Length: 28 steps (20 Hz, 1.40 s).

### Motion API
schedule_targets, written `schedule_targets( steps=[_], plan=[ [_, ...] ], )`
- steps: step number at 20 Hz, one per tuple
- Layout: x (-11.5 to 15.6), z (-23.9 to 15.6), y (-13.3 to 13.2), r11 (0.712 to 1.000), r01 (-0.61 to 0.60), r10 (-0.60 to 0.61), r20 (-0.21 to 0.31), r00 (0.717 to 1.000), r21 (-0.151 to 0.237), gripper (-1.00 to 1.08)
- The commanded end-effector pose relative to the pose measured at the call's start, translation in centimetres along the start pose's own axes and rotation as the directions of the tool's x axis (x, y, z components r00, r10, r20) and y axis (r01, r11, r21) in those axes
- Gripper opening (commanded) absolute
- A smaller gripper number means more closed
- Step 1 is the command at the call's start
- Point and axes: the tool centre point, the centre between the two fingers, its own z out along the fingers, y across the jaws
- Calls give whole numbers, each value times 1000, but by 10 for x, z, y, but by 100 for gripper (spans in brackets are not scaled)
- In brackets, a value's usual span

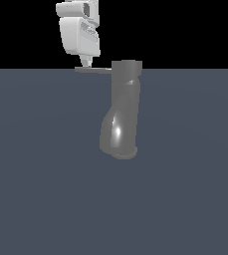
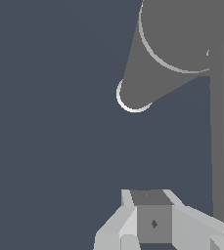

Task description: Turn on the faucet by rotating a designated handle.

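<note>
The handle (image 1: 93,69) lies level, pointing toward the exterior view's left from the faucet (image 1: 120,112).

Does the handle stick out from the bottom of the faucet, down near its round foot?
No, the handle juts sideways from the cap at the top of the faucet, toward the exterior view's left.

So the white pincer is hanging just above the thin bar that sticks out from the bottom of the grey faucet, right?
Not quite. The pincer does hang just above the thin bar, but that handle sticks out from the cap at the top of the faucet, not from its bottom. The exterior view shows this.
</note>
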Motion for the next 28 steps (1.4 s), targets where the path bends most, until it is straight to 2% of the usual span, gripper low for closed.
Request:
schedule_targets(
  steps=[1,28],
  plan=[
    [0,0,0,1000,0,0,0,1000,0,-100],
    [6,0,86,1000,-1,1,0,1000,0,-100]
  ],
)
